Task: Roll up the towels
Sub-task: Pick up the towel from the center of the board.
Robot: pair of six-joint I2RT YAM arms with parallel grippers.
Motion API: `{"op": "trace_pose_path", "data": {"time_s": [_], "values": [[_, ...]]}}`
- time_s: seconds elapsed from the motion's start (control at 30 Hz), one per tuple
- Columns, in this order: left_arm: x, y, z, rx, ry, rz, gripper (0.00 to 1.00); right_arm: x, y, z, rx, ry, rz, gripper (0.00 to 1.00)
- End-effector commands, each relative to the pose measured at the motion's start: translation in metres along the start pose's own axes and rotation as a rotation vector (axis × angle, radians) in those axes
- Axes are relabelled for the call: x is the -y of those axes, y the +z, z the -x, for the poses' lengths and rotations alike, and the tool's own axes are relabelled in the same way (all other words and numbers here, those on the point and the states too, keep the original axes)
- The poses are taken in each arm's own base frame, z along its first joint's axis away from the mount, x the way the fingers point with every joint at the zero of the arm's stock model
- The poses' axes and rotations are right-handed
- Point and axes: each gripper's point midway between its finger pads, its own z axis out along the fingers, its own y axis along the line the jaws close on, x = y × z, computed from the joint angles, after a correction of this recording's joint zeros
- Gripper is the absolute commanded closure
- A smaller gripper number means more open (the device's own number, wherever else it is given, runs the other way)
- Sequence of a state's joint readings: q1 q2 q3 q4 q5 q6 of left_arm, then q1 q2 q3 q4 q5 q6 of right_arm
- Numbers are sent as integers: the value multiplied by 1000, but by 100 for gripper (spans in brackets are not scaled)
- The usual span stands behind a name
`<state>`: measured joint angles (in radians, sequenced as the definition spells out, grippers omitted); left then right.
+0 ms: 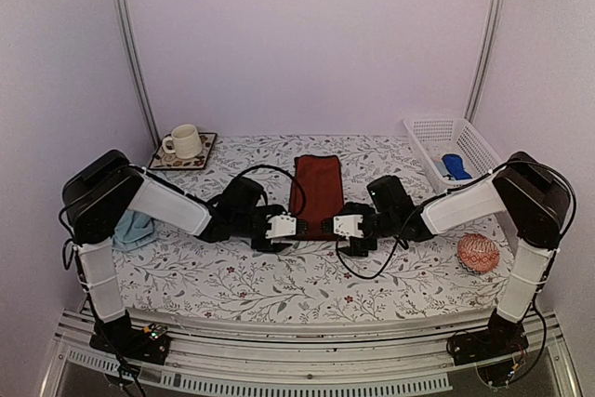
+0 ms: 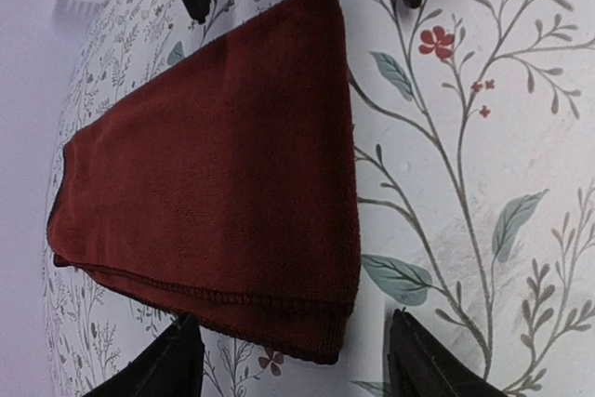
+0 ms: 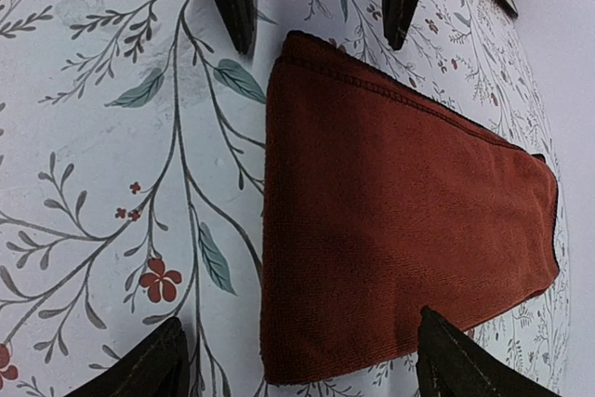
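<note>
Left gripper (image 1: 296, 227) and right gripper (image 1: 327, 227), both with jaws apart, are at the maroon towel (image 1: 317, 185) near corners. Only the top view shows ball and pale blue towel (image 1: 135, 229).

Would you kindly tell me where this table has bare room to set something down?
Bare patches: the near strip of the table along its edge; the back stretch between the cup and the maroon towel; the gap between that towel and the basket. Crowded: the towel's near end, where the left hand and right hand meet.
</note>
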<state>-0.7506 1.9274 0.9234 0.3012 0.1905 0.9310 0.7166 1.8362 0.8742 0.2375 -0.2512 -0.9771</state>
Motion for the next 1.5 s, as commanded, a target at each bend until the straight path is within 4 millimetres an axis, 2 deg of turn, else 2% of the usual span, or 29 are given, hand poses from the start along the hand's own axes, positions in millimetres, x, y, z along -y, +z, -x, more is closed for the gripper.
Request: {"op": "trace_pose_path", "data": {"time_s": [0.0,0.1,0.2,0.3,0.5,0.6,0.7,0.77,0.97,1.0,1.03,1.27,1.47], "values": [[6,15,-10,-39,-3,-19,33,3,9,-4,-27,0,-21,17],[7,21,-14,-60,-27,-31,38,4,12,-9,-49,0,-25,20],[15,27,-21,-98,-41,-64,38,4,16,-14,-74,-3,-31,24],[17,27,-20,-93,-45,-73,38,2,20,-20,-95,-6,-28,30],[27,22,-16,-74,-44,-120,38,-1,19,-23,-103,-22,-20,57],[30,19,-13,-63,-50,-141,39,-1,18,-21,-96,-23,-24,67],[34,15,-10,-45,-52,-162,39,-1,18,-22,-97,-21,-19,85],[35,12,-7,-33,-54,-166,38,-2,18,-18,-85,-16,-6,90],[39,9,-5,-20,-53,-186,25,-6,9,-6,-54,8,41,96],[31,1,5,4,-48,-169,23,-6,8,-4,-50,13,48,96],[31,0,6,12,-48,-173,22,-6,7,-3,-50,18,54,97],[42,-8,13,50,-52,-194,21,-10,5,4,-55,102,128,98],[43,1,13,33,-40,-151,24,-14,1,11,-39,132,178,98]]}}
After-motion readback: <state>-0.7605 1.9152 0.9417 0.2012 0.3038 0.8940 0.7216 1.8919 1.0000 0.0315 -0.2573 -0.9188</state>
